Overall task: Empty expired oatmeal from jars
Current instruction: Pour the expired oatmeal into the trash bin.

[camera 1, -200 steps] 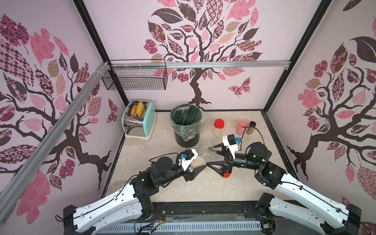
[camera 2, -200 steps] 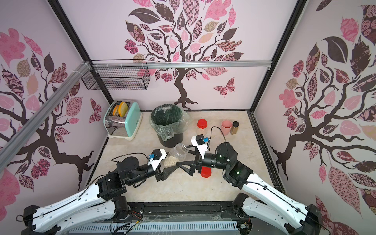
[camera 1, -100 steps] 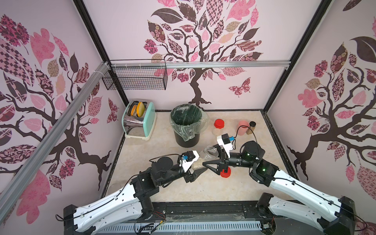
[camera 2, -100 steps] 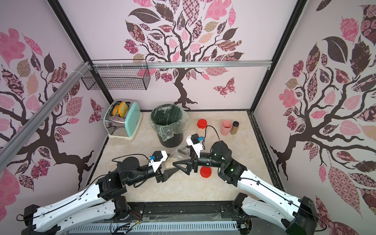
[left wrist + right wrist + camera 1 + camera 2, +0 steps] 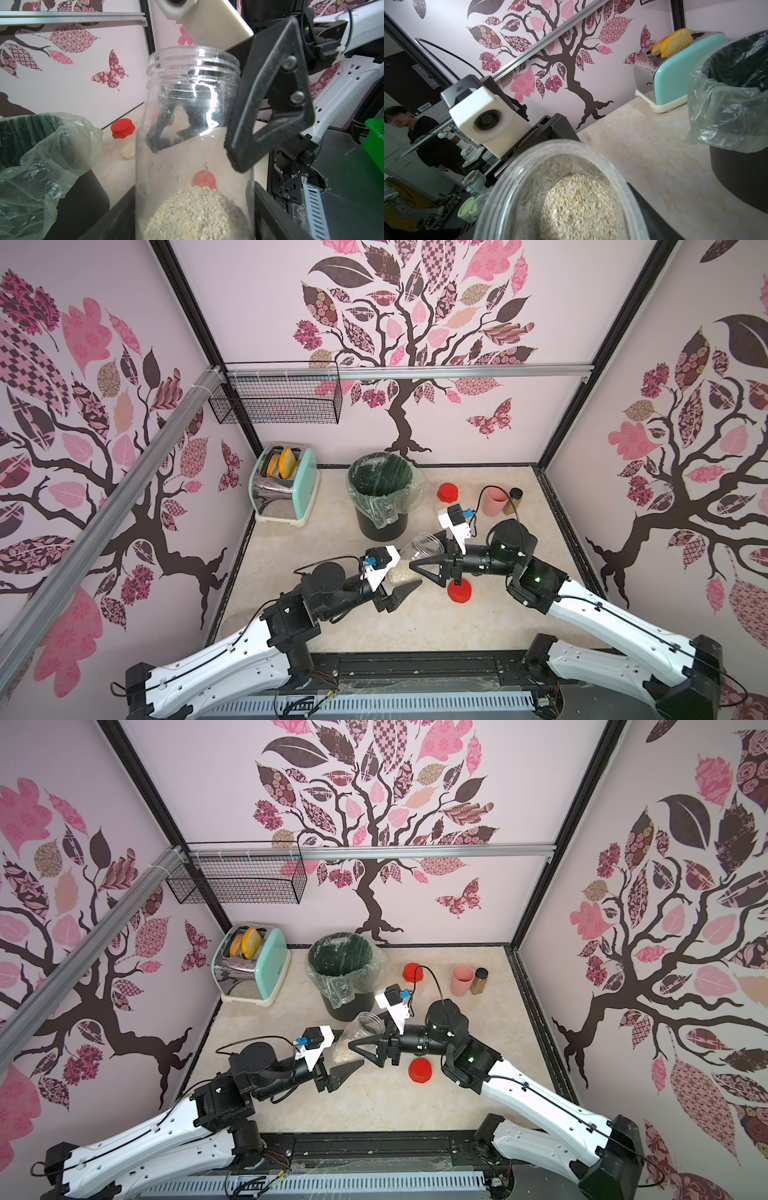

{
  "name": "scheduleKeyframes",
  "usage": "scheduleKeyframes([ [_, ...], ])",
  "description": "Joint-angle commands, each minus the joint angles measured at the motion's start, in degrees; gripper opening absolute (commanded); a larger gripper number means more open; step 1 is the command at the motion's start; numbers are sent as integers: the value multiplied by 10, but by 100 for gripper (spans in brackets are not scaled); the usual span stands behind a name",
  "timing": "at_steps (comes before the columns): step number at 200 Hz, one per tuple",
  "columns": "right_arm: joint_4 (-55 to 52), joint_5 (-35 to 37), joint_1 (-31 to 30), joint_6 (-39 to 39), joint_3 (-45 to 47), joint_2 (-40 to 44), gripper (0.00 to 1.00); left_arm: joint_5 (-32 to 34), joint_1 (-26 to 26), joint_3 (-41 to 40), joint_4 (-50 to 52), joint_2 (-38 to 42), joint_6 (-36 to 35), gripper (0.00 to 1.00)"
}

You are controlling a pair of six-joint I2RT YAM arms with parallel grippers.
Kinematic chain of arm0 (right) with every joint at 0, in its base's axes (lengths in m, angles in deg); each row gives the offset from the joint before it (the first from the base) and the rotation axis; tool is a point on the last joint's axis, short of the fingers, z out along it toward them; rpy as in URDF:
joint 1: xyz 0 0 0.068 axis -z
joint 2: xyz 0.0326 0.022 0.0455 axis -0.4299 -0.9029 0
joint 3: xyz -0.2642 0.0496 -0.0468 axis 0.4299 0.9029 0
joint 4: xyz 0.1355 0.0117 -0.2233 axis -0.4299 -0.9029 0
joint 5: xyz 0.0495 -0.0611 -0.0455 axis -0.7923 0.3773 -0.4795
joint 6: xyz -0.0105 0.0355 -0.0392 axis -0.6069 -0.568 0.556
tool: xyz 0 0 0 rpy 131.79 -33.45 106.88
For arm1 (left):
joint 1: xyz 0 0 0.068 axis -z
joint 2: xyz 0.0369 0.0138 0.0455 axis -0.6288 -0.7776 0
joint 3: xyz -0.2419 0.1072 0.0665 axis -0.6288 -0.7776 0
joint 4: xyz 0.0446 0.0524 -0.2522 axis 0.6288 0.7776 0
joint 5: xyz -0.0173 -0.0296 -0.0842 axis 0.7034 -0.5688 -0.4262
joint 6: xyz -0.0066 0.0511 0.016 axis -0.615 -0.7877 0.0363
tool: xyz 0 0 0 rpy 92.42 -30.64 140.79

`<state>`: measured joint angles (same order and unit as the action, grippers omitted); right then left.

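Observation:
A clear, lidless jar (image 5: 424, 545) (image 5: 368, 1025) (image 5: 193, 104) hangs tilted above mid-table, with oatmeal (image 5: 400, 576) (image 5: 343, 1052) (image 5: 197, 212) (image 5: 579, 203) heaped in its base. My left gripper (image 5: 409, 574) (image 5: 353, 1052) (image 5: 194, 185) flanks the base; no gap shows, and the grip is unclear. My right gripper (image 5: 415, 556) (image 5: 357, 1036) (image 5: 571, 207) is shut on the jar's upper wall, one finger (image 5: 270, 93) in front and the other behind the glass. A second jar with a red lid (image 5: 447, 493) (image 5: 412, 972) (image 5: 122, 128) stands at the back.
A loose red lid (image 5: 459, 593) (image 5: 419, 1070) lies under the right wrist. A black bin (image 5: 380, 526) (image 5: 347, 1006) with a plastic liner stands just behind the jar. A mint toaster (image 5: 305, 489) is back left. A pink cup (image 5: 494, 502) and a brown bottle (image 5: 513, 499) are back right.
My right gripper has moved left to the jar, and its jaws have closed in around the jar's upper part. The left arm and the jar have stayed in place.

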<state>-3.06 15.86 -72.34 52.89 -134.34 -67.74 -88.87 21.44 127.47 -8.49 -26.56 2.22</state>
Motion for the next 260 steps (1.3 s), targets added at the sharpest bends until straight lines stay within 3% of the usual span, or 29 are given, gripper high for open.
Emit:
scheduleKeyframes([
  [1, -31, 22, -4, -49, -29, -12, 48, 24, 2, -14, -25, 10, -34, 84],
  [53, -52, 44, -3, -61, -52, -28, 38, 45, 1, -35, -51, 19, -35, 98],
  [101, -67, 44, 35, -108, -68, -23, 34, 74, 1, -60, -84, 42, -34, 98],
  [178, -6, 4, 67, -230, -90, -20, 36, 52, 2, -104, -282, 22, -71, 98],
  [232, 15, -22, 67, -273, -114, -32, 37, 48, 3, -90, -289, 12, -102, 98],
  [260, 20, -33, 67, -282, -114, -39, 37, 42, 4, -77, -280, 10, -112, 92],
])
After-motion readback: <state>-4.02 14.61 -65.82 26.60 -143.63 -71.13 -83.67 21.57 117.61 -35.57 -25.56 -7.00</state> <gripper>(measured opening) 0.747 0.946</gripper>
